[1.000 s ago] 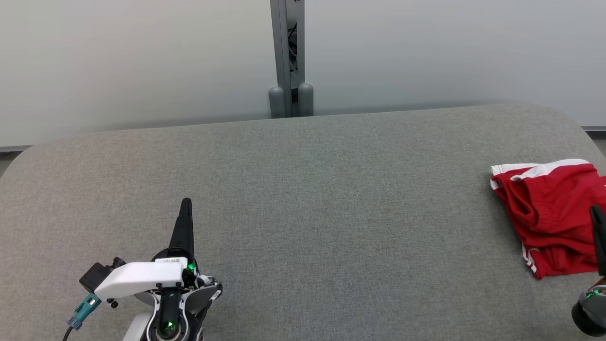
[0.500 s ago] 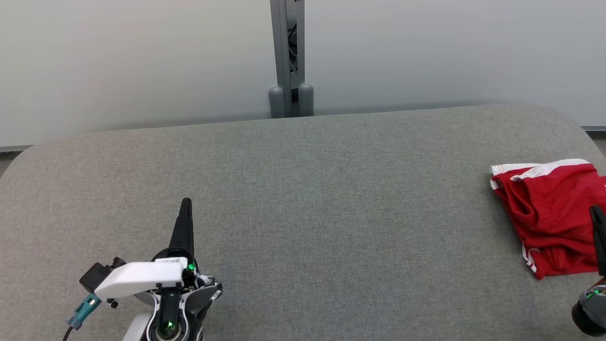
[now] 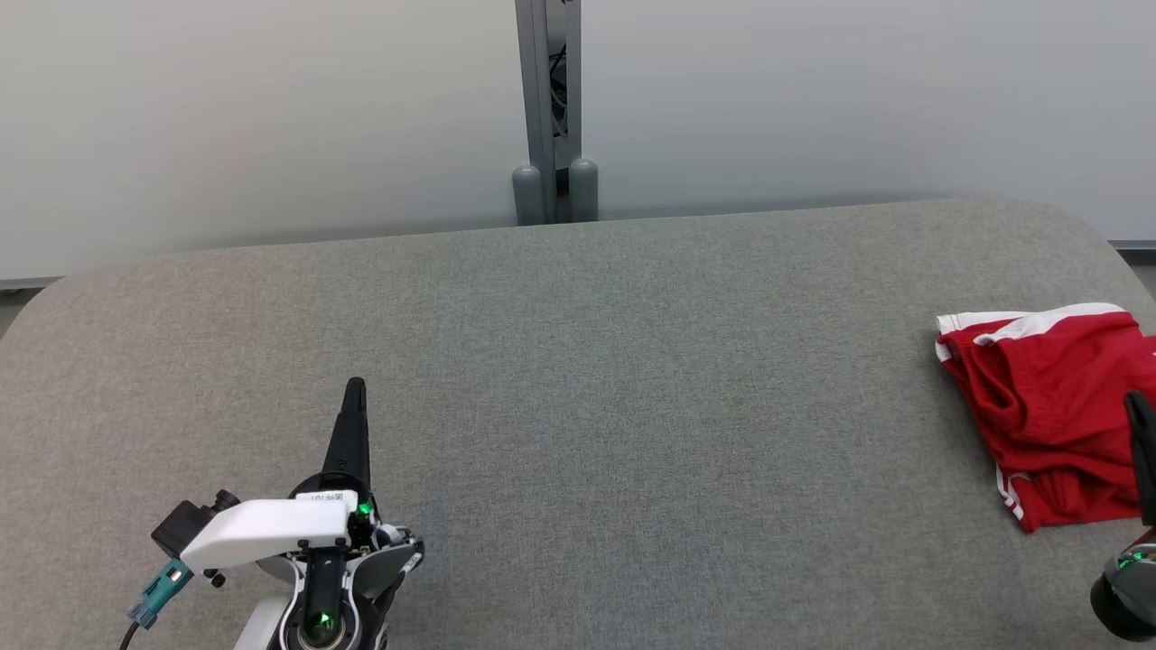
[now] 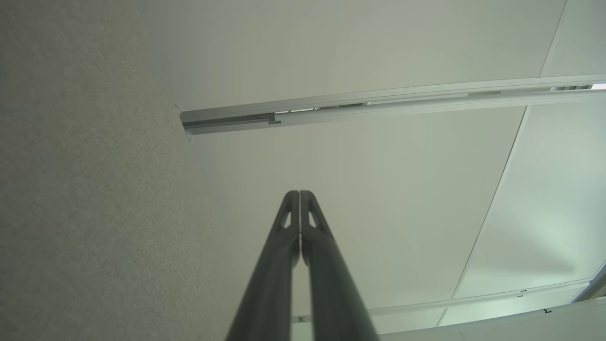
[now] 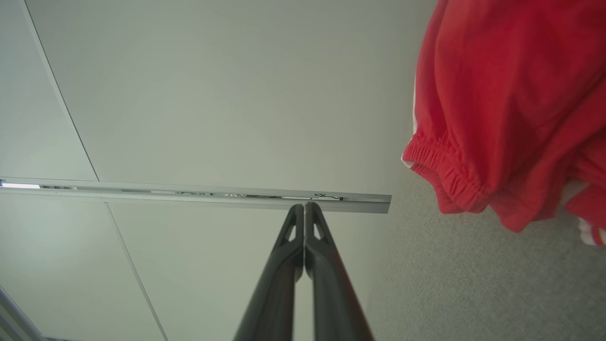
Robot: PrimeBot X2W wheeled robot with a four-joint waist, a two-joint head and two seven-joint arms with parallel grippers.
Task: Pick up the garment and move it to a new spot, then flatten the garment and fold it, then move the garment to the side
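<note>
One red garment (image 3: 1057,406), one grey surface (image 3: 578,379), one post (image 3: 545,108), two grippers: left gripper (image 3: 355,388), right gripper (image 3: 1138,403).

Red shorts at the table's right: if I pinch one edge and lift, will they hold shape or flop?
Likely flop: the red shorts lie crumpled in soft folds, so the rest should hang. Probably light, thin cloth. The gathered waistband looks thicker and may give a surer pinch.
</note>
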